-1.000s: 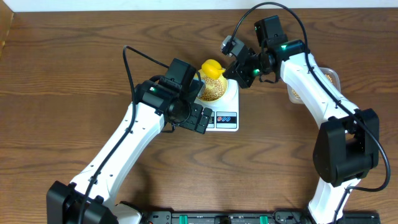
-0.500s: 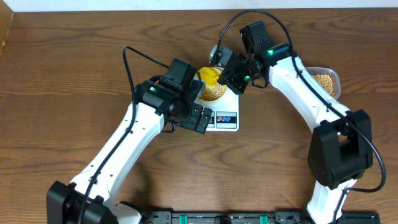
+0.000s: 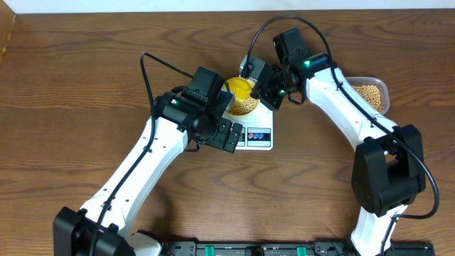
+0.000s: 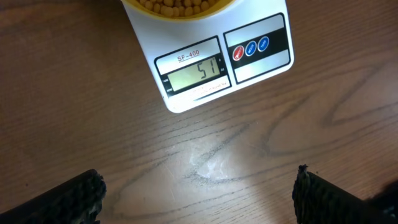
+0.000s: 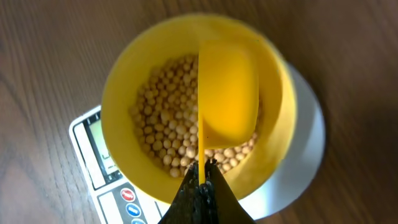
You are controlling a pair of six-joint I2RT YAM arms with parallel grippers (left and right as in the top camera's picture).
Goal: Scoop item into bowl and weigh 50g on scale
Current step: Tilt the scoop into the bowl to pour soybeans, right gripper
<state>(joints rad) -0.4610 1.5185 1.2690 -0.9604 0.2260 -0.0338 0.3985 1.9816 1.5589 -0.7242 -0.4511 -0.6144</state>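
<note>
On the dark wooden table (image 3: 71, 107), a white digital kitchen scale (image 4: 249, 59) lies just ahead of the left gripper (image 4: 196, 199), whose fingers are spread wide. The right gripper (image 5: 200, 190) is pressed tight on a bright yellow scoop (image 5: 227, 93) by its handle, just above the small tan beans (image 5: 161, 130) in the round yellow bowl (image 5: 121, 93) on the scale.

Beans (image 5: 163, 127) in bowl (image 5: 117, 99) atop scale (image 4: 186, 38)
</note>
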